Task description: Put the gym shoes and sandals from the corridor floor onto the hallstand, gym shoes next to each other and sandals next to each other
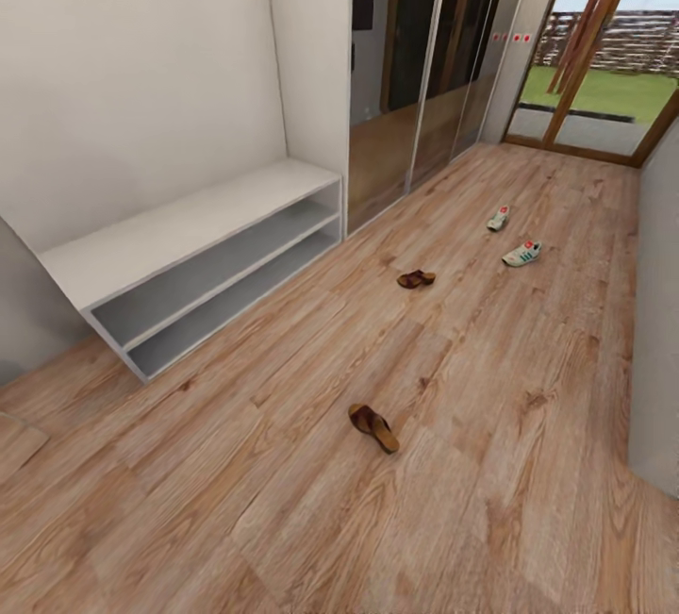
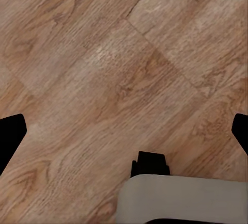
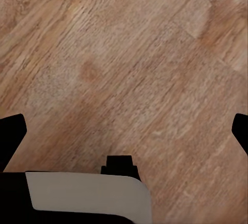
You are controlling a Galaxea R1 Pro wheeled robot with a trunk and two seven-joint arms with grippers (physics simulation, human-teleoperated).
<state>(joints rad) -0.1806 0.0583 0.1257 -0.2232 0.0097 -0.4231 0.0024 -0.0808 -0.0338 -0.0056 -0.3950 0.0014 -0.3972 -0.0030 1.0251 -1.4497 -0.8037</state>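
Observation:
Two brown sandals lie apart on the corridor floor (image 1: 283, 501): one near me (image 1: 373, 427), the other farther off (image 1: 416, 278). Beyond them lie the two white gym shoes, one with green stripes showing (image 1: 521, 254) and one farther back (image 1: 499, 218), close together. The hallstand (image 1: 179, 237), a low light-grey two-shelf unit with a flat top and a tall pale back panel, stands at the left with nothing on it. My left gripper (image 2: 124, 136) is open over bare planks, its black fingertips (image 2: 10, 136) spread wide. My right gripper (image 3: 124, 136) is likewise open above bare floor.
Mirrored sliding doors (image 1: 424, 76) run along the left wall past the hallstand. A glass door (image 1: 604, 58) at the corridor's far end looks onto a garden. A grey wall (image 1: 660, 312) bounds the right side. Open floor lies between me and the shoes.

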